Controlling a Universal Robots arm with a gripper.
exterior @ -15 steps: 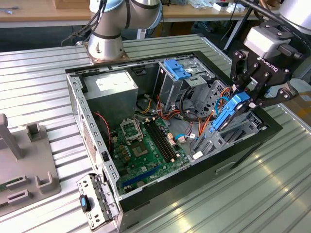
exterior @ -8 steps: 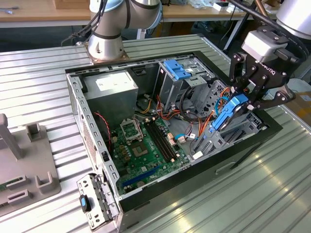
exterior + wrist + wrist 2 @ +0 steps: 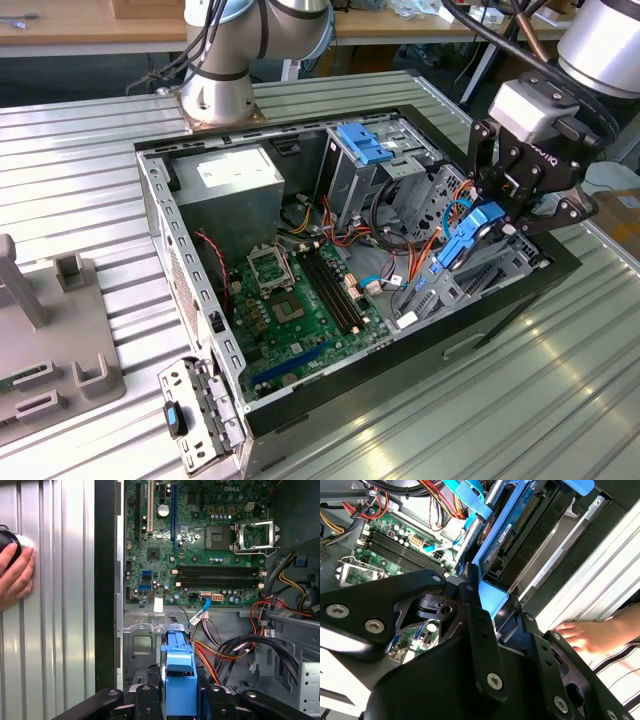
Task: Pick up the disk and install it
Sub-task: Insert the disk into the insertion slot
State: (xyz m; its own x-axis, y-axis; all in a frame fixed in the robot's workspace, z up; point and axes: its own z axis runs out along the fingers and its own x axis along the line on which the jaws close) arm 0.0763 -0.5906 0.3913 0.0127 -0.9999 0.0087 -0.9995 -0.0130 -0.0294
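Note:
The disk [image 3: 462, 246], a dark-grey drive in a bright blue carrier, hangs tilted on edge over the open computer case [image 3: 505, 310], near its side on the exterior view's right. My gripper [image 3: 492, 222] is shut on it from above. In the second wrist view the black fingers [image 3: 472, 610] clamp the blue frame of the disk [image 3: 520, 525], whose dark body shows beyond the gripper [image 3: 495, 602]. In the first wrist view the disk [image 3: 179, 672] stands edge-on in the gripper [image 3: 180, 705], just above a grey metal drive bay [image 3: 142, 642].
The case holds a green motherboard [image 3: 300, 290], a grey power supply [image 3: 235, 185], a ribbed blue flap [image 3: 365, 145] and bundles of coloured cables [image 3: 235, 650]. A person's hand [image 3: 15, 575] rests on the ribbed metal table beside the case. A grey fixture [image 3: 50, 330] sits at the exterior view's left.

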